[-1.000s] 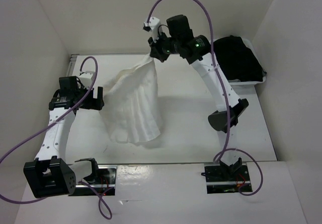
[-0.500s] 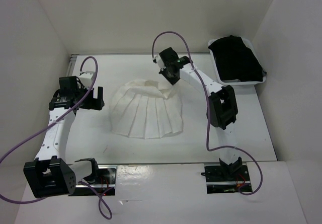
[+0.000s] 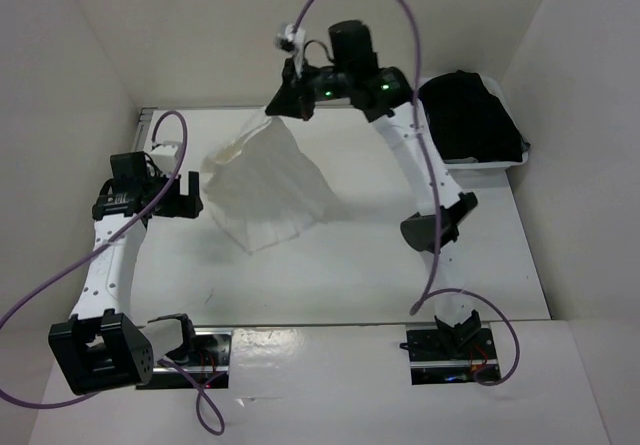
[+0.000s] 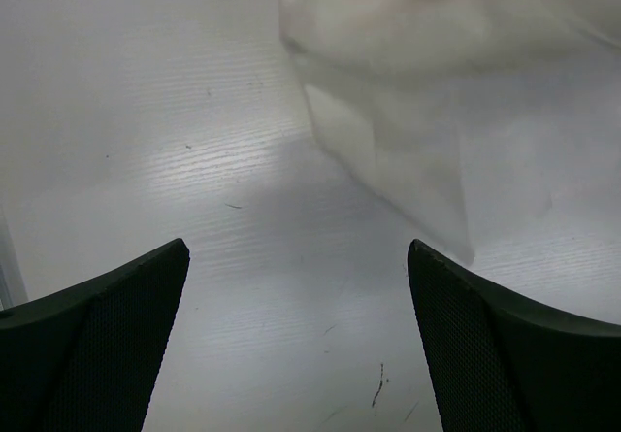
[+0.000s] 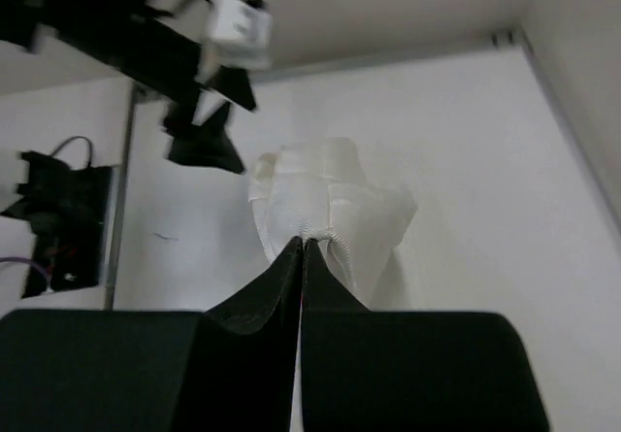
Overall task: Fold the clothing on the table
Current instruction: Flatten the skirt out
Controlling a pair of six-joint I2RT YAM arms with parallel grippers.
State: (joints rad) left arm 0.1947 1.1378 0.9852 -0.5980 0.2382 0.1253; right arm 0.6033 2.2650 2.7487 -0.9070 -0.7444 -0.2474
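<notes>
The clothing (image 3: 265, 190), a white pleated skirt, hangs in the air over the table (image 3: 350, 265), its hem spreading down to the left. My right gripper (image 3: 278, 108) is shut on its waistband, and in the right wrist view the fingertips (image 5: 304, 245) pinch the gathered band with the clothing (image 5: 330, 204) dangling beyond. My left gripper (image 3: 183, 197) stands open just left of the hanging hem, low over the table. Through the left wrist view the clothing (image 4: 417, 83) shows blurred ahead, with nothing between the wide fingers (image 4: 505, 345).
A white bin (image 3: 500, 163) holding a black garment (image 3: 470, 115) sits at the back right corner. White walls enclose the table on the left, back and right. A metal rail (image 3: 145, 125) runs at the back left corner.
The right arm dropped the skirt flat onto the table half a second ago, then lifted it again and swung it up and to the left. The left arm has barely moved.
</notes>
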